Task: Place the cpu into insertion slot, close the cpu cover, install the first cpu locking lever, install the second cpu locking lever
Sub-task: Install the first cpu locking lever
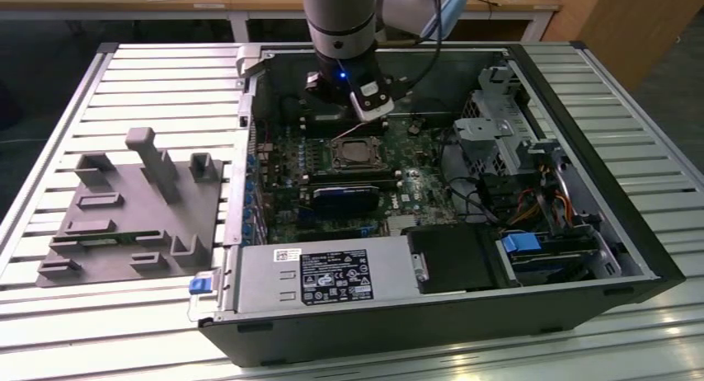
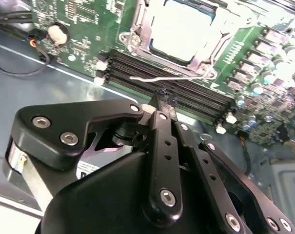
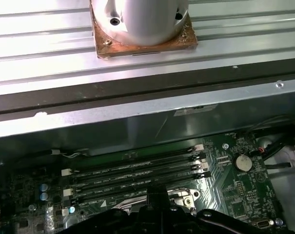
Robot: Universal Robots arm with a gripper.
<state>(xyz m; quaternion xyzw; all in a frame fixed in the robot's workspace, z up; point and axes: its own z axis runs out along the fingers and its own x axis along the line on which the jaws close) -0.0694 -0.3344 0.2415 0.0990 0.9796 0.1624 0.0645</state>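
**A:** Where is the cpu (image 1: pixel 354 153) sitting?

**B:** It is lying flat in the slot (image 1: pixel 332 150) on the board, inside the open case (image 1: pixel 440 331). The case is resting on the slatted table (image 1: pixel 143 76). In the second wrist view the chip's silver top is glaring brightly.

**A:** And the cover?

**B:** The cover (image 2: pixel 141 27) is lying around the chip and framing it. I cannot tell whether it is pressing fully down.

**A:** What is the gripper doing?

**B:** The gripper (image 2: pixel 166 99) is hanging over the memory slots (image 2: pixel 196 95), just beside the slot. Its fingers are closing narrow, tips together, and nothing is showing between them.

**A:** Is a lever showing?

**B:** Yes. A thin wire lever (image 2: pixel 162 77) is lying across the memory slots, running along the slot's near edge. It is sitting just past the fingertips, and I cannot tell whether they are touching it.

**A:** Anything else on the table?

**B:** A grey fixture (image 1: pixel 132 208) is sitting to the exterior view's left of the case, well apart from the arm (image 1: pixel 341 26).
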